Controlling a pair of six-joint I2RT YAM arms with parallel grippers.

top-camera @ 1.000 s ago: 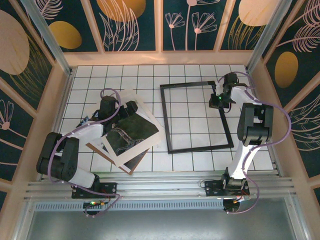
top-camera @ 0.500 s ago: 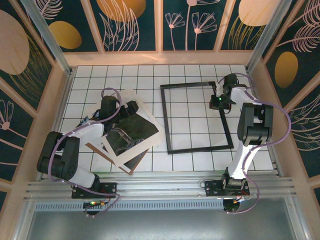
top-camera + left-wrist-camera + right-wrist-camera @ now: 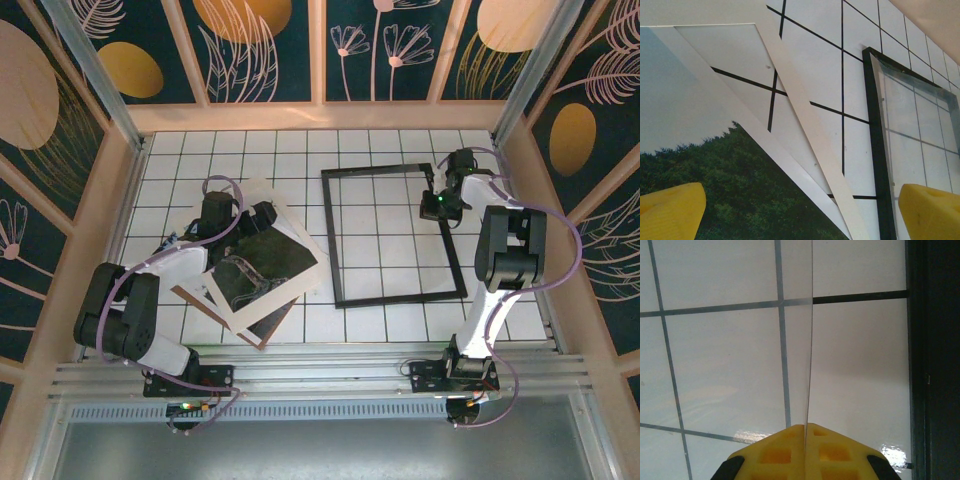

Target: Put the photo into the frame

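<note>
Top external: left tool spread wide over the far edge of the photo, gripping nothing. Photo lying tilted on left of worktop, overlapping cream mat, just beside the frame, outside it. Right tool at frame's right side, near far corner.

Left wrist: 2 yellow fingertips far apart above photo; frame moulding at right, clear pane inside.

Right wrist: right tool pressed together; thin clear edge running into the seam, cannot tell if clamped.
</note>
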